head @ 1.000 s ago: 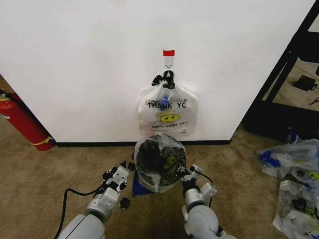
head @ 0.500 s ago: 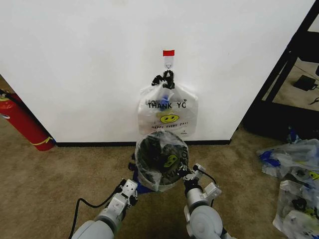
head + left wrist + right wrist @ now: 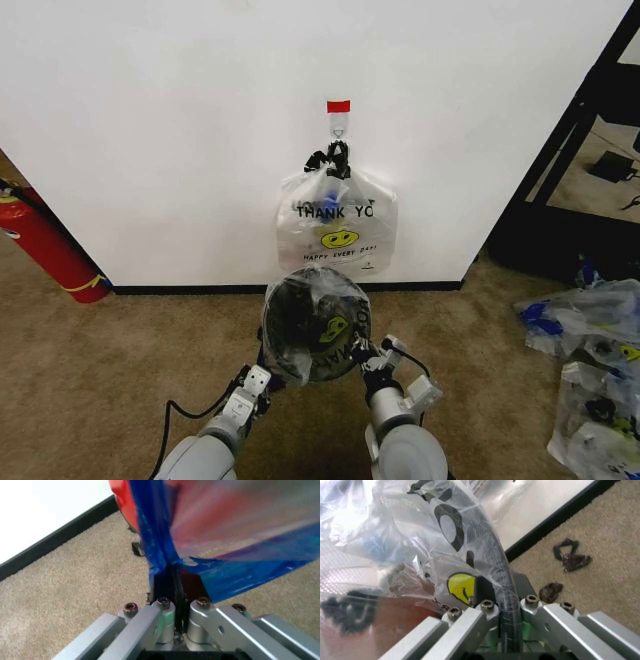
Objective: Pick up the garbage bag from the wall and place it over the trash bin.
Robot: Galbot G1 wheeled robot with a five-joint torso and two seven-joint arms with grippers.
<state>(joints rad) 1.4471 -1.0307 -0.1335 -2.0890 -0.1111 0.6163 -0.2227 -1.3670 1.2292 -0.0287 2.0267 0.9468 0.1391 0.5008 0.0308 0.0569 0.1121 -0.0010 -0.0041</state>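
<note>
Pincers flanking bagged trash bin

head looks down; both wrists close on the trash bin.

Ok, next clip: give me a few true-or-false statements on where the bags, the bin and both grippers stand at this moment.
1. A garbage bag covers the top of the trash bin. True.
2. The left gripper is open and clear of the bag. False: its fingers are shut on the bag's blue strip, low beside the bin.
3. The right gripper clamps the bag's plastic against the bin's rim. True.
4. The hook on the wall is bare. False: another bag with "THANK YOU" print hangs from it.
5. The fire extinguisher stands on the robot's right. False: it is at the left, by the wall.
</note>
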